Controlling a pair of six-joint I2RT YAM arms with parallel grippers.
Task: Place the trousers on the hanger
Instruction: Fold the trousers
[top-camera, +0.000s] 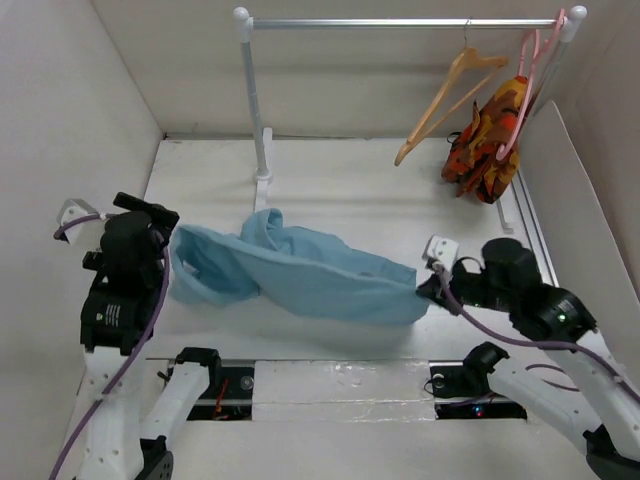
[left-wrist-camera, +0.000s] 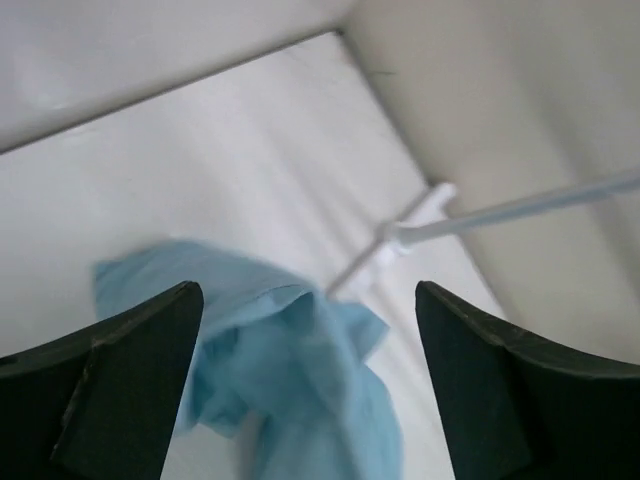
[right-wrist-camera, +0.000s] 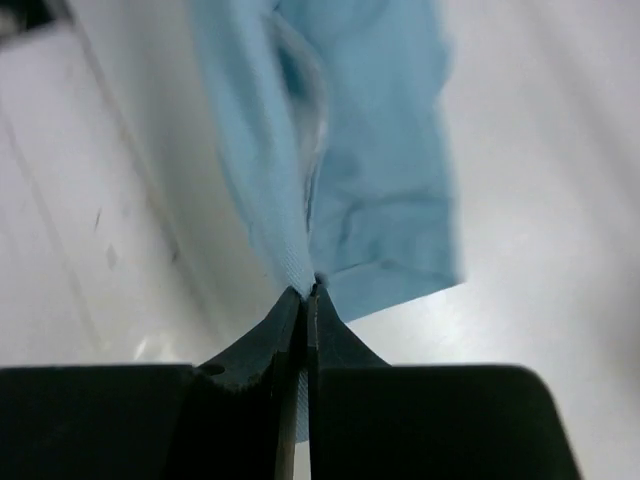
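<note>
2 hangers (top-camera: 412, 143) (top-camera: 528, 60), 2 garments (top-camera: 300, 275) (top-camera: 485, 140), 1 rail (top-camera: 400, 22).

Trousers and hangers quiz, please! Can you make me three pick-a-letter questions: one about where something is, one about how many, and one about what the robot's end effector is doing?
1. Where is the wooden hanger?
A) hanging on the rail
B) lying on the table
C) on the floor

2. How many hangers are on the rail?
A) one
B) two
C) four

3. What is the right end effector doing?
A) wide open
B) shut on the trousers
C) holding a hanger

Answers:
1 A, its hook sits over the rail.
2 B, the wooden hanger and a pink hanger.
3 B, its fingers pinch the blue cloth's edge.
</note>
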